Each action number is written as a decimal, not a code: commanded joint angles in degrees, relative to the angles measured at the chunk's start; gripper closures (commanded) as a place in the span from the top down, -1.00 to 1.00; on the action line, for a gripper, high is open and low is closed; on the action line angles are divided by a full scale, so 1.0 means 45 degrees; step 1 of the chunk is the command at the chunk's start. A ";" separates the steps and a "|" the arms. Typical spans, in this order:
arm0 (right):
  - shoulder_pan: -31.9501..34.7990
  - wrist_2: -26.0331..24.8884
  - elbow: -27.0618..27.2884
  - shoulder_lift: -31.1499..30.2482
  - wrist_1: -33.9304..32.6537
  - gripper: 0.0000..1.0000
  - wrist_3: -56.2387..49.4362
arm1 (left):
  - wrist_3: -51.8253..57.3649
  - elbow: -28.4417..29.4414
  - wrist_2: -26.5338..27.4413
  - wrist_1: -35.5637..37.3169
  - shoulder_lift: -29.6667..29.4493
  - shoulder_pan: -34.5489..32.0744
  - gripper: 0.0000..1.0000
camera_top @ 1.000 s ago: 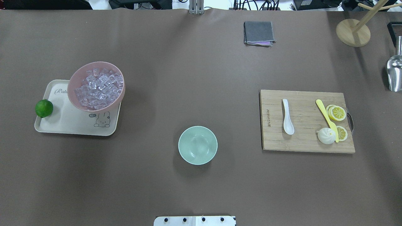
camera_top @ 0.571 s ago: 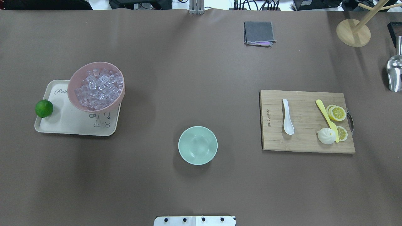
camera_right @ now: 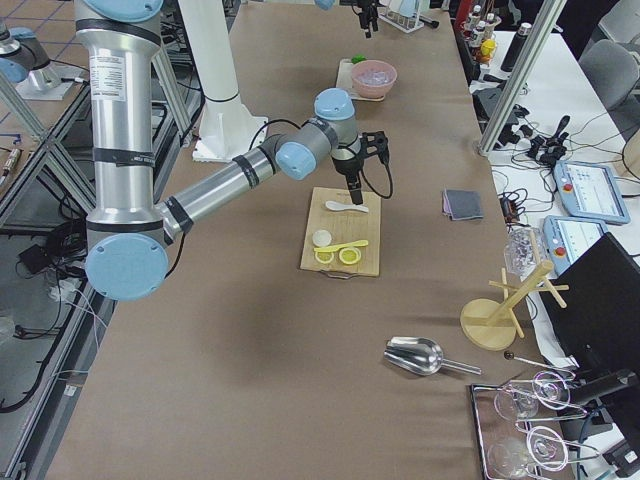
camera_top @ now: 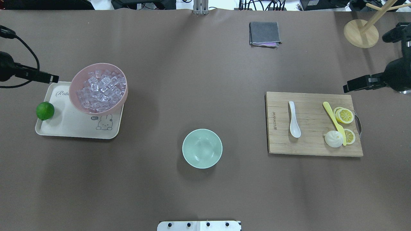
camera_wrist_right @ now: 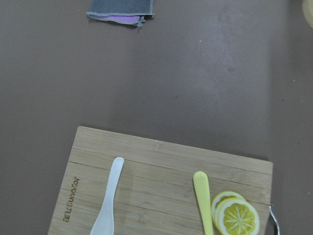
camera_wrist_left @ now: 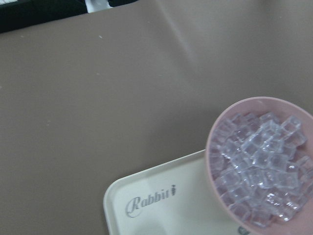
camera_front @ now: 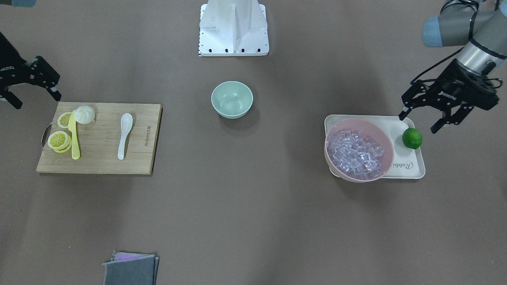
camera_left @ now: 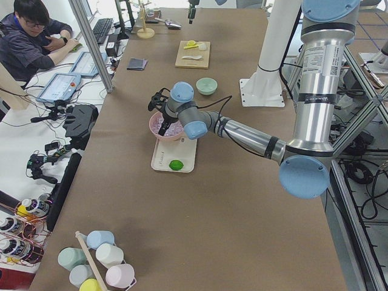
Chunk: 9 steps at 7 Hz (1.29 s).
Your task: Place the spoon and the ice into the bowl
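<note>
A white, short-handled spoon [camera_top: 293,120] is laid on the board [camera_top: 311,144]; clear, glassy ice [camera_top: 101,91] is heaped in the pink bowl [camera_top: 96,64], the green bowl [camera_top: 202,148] set between. The left gripper [camera_front: 418,123] and right gripper [camera_front: 37,101] are held spread.

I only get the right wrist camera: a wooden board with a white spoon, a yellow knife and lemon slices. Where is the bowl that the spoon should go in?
Observer: The mint-green bowl stands empty on the bare table, apart from your cutting board.
Visitor: And the ice?
Observer: The ice is heaped in a pink bowl that sits on a cream tray.
Visitor: Is the claw by my camera holding anything?
Observer: No. The right gripper is open and empty, and the spoon lies untouched on the board.
</note>
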 commanded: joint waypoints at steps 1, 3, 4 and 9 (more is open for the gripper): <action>-0.1876 -0.2090 -0.0015 0.0490 0.0000 1.00 0.1818 | -0.1129 0.0167 0.2471 0.0079 -0.0634 0.1950 0.96; -0.2624 -0.2937 -0.0093 0.0647 0.0000 1.00 0.2116 | -0.1151 0.0672 0.4172 0.0099 -0.0926 0.2871 0.95; -0.2645 -0.2939 -0.0093 0.0668 0.0000 1.00 0.2116 | -0.1151 0.0772 0.4973 0.0118 -0.1122 0.3513 0.94; -0.2685 -0.2939 -0.0113 0.0726 0.0000 1.00 0.2116 | -0.1014 0.1066 0.5703 0.0118 -0.1299 0.4045 0.55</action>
